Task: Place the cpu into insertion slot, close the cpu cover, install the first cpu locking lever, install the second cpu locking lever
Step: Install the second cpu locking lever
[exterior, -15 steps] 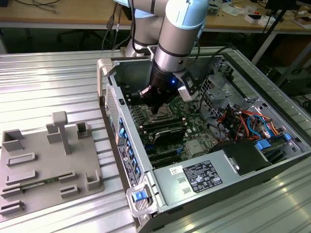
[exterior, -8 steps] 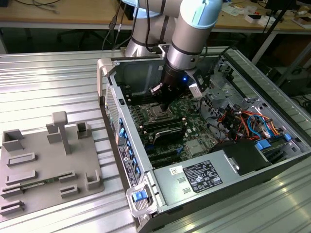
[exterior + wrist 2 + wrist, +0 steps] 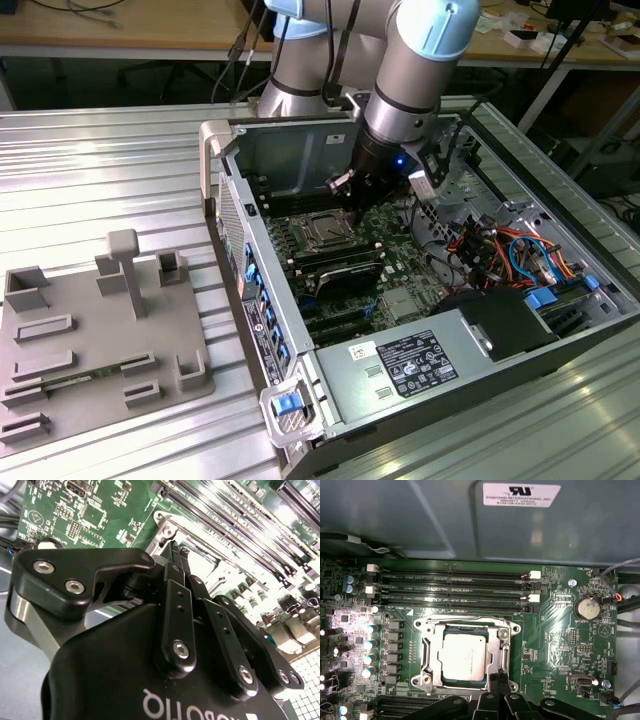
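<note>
Item 1: the cpu (image 3: pixel 464 656) sits in the insertion slot (image 3: pixel 431 677), centre of the first wrist view, the cpu cover (image 3: pixel 466 626) lying over it. Your gripper (image 3: pixel 499 676), fingers pinched together and empty, touches the cover's lower-right edge. Arm reaches steeply down into the computer case (image 3: pixel 300 330).

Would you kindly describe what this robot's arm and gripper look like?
The arm has silver-grey tubular links with pale blue joint caps and black cables alongside. The gripper is matte black, with jointed linkage fingers held by silver screws and white lettering on its body.
</note>
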Motion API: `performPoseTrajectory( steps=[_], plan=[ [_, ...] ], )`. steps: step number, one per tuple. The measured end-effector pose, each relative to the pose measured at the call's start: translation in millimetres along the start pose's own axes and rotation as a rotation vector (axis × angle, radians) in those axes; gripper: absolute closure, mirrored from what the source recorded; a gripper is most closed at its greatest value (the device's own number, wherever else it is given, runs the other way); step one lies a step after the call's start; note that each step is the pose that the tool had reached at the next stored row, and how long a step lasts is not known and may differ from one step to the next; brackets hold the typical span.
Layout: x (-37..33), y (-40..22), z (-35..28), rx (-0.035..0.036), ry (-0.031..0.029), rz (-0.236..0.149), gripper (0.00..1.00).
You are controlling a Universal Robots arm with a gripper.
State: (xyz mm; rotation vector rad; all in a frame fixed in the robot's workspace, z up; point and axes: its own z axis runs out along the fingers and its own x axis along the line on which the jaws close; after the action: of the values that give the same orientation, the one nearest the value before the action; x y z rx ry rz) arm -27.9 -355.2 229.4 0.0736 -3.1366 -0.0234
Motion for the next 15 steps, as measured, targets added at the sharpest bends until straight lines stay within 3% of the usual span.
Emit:
performPoseTrajectory(
  steps=[4,15],
  plan=[
    [-0.2,-7.0,-0.1,0.0000,0.0003,0.002,0.89],
    [-0.1,-10.0,-0.1,-0.0001,0.0003,0.002,0.89]
  ],
)
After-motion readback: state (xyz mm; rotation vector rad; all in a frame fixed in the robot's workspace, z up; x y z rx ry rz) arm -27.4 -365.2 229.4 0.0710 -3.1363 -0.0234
